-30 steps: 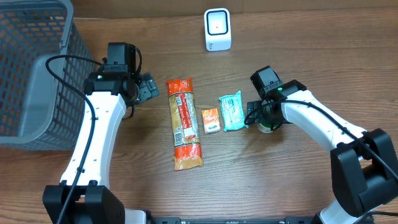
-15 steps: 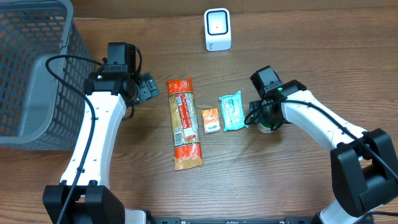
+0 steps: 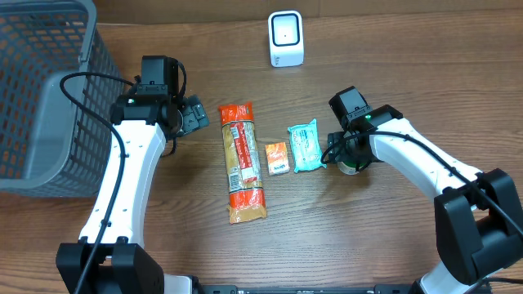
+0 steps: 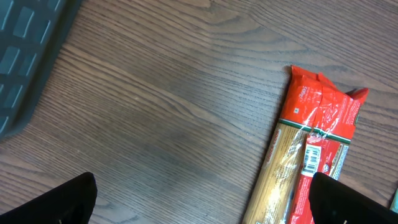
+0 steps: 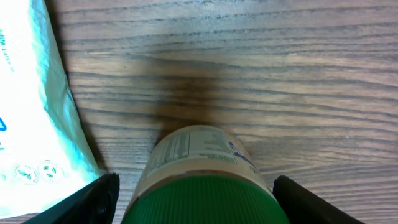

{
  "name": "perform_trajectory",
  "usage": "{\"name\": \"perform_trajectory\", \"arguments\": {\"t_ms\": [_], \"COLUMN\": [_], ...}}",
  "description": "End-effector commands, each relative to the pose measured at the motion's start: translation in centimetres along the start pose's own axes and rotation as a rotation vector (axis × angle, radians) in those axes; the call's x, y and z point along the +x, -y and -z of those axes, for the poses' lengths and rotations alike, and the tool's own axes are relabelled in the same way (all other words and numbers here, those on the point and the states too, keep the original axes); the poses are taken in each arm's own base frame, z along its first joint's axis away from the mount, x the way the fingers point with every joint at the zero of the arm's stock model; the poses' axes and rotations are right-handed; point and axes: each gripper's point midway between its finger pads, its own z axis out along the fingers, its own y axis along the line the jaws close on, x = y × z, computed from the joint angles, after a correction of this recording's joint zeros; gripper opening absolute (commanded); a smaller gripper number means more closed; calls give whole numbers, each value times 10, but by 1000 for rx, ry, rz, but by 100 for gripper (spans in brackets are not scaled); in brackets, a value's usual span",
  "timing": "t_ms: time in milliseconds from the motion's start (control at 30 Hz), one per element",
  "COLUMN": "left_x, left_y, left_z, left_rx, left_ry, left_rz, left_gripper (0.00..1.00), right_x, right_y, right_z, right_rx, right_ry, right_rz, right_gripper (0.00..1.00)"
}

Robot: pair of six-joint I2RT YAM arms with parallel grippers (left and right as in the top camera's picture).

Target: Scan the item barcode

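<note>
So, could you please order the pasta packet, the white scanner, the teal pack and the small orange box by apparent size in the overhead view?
1. pasta packet
2. white scanner and teal pack, which look about alike
3. small orange box

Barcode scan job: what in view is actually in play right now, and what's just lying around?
In play:
- green-lidded jar, straddled by the right tool
- white box-shaped scanner

Lying about:
- long red-ended pasta packet
- small orange carton
- teal plastic packet
- grey mesh basket
- left tool, open and holding nothing
</note>
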Motion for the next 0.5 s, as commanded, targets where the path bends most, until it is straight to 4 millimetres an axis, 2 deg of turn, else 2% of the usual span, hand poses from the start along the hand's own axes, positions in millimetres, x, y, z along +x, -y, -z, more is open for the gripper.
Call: {"name": "perform_trajectory", "arguments": {"t_ms": [0,300,367,467], "left_x": [-1,-1,-1,-1], "left_y": [-2,-2,-2,-2], "left_z": [-1,-1,-1,-1], "left_rx": [-13,-13,-13,-13], "left_ry": [4,4,4,4], "left_rz": [-11,-11,-11,-11], "left_gripper": [100,100,100,100], "right_x": [8,11,11,9], "right_y": [4,6,6,5], "right_z": [-8,-11,-11,-11], "right_rx": [12,18,18,16], "right_ry": [-8,-12,-12,-7], "right_rz": [-5,-3,0,-1], "right_gripper": [81,79,70,66]}}
